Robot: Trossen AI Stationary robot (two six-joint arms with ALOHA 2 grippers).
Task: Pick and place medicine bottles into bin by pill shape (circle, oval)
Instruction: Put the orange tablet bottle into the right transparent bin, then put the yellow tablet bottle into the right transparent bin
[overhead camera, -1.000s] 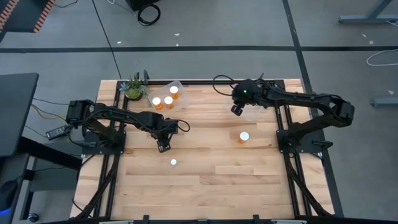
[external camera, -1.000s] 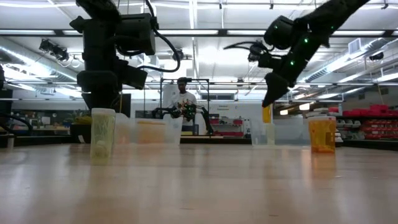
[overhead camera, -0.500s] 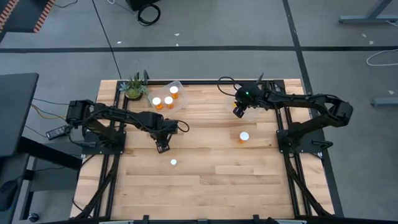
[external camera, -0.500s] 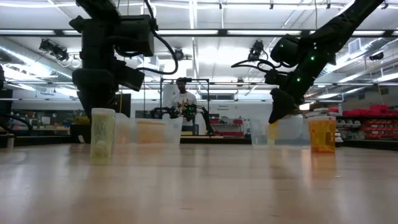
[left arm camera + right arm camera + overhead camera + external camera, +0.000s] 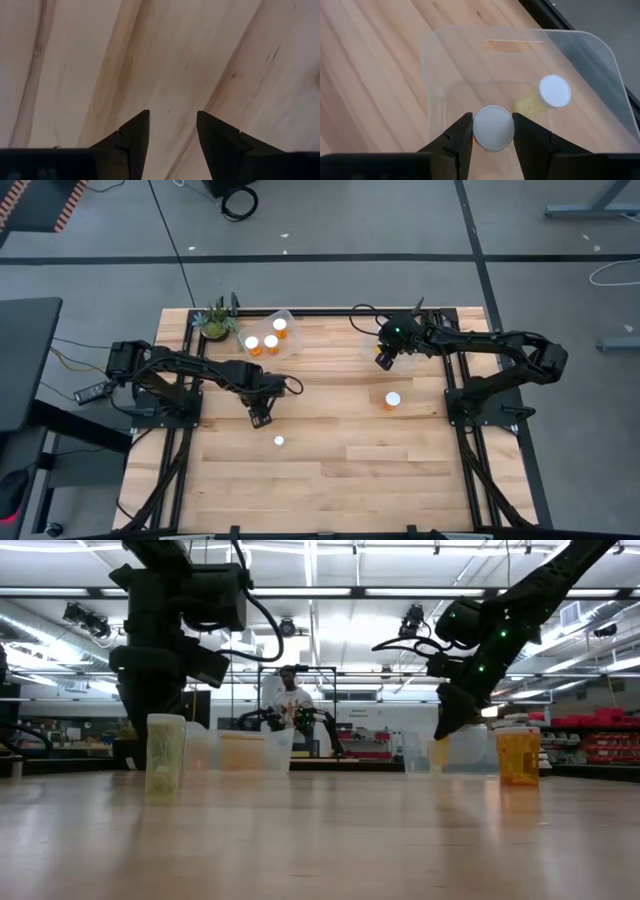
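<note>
My right gripper [image 5: 384, 361] is shut on a medicine bottle with a white cap [image 5: 493, 128], over the clear bin [image 5: 520, 60] at the far right. A second bottle [image 5: 551, 94] lies inside that bin. My left gripper [image 5: 172, 127] is open and empty over bare wood, left of centre [image 5: 260, 418]. A small pale bottle [image 5: 279, 441] stands just near of it, seen also in the low view [image 5: 165, 755]. An orange bottle [image 5: 392, 400] stands on the table near the right bin. My right gripper pinches the bottle between its two fingers at the sides of the white cap [image 5: 476, 131]. The fingers come from above, slanting down, and the cap top faces the wrist camera. The bottle hangs below the fingers [image 5: 440, 750], over the clear bin's opening.
A second clear bin [image 5: 285, 320] at the far left holds three orange bottles [image 5: 264, 340]. A small potted plant [image 5: 216, 320] stands at the far left corner. A person stands in the room beyond the table [image 5: 292, 700].
My right gripper has come down toward the right bin with the bottle and has shifted slightly toward the table's right edge, still shut on it. In the last half second it has kept nearly still.
</note>
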